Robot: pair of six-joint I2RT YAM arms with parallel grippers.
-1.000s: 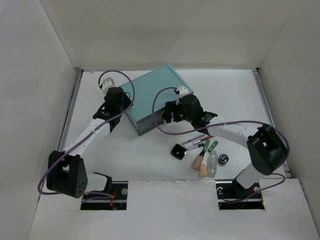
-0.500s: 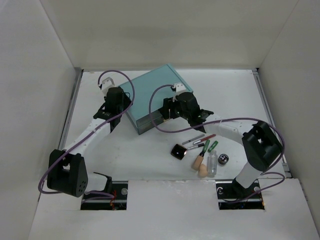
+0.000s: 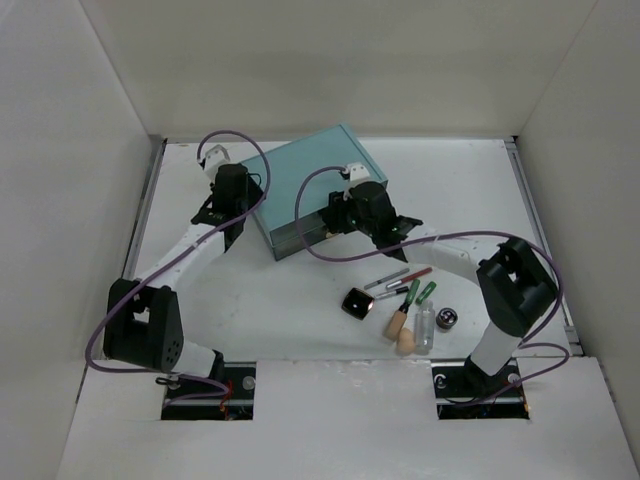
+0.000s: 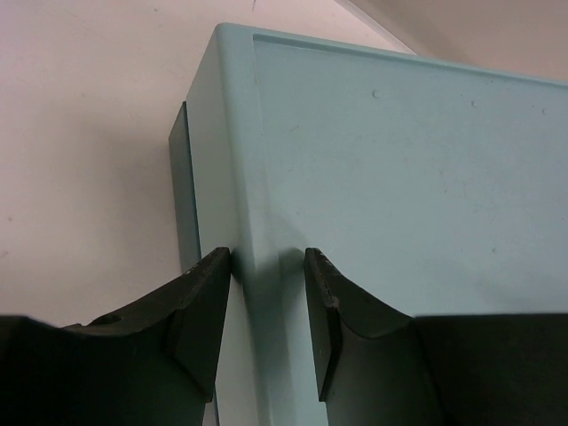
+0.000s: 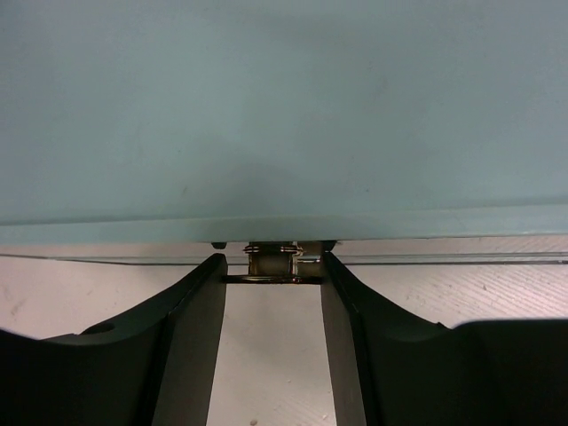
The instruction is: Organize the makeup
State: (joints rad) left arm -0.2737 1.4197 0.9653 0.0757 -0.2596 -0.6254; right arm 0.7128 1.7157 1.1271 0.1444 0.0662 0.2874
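grippers both at the teal box

left gripper point(image 4: 266, 257) has its fingers apart, straddling a corner edge of the teal box point(image 4: 399, 177). right gripper point(image 5: 272, 259) is clamped on the gold pull point(image 5: 272, 266) at the box front. makeup point(image 3: 399, 322) lies loose on the table point(image 3: 280, 300), apart from the box, dark compact point(image 3: 355, 303) leftmost.

Views of the workspace: no text, label, brand, number or sign is legible, whether on the teal box point(image 3: 315, 190) at 12 o'clock or the makeup point(image 3: 405, 300) at 5 o'clock.
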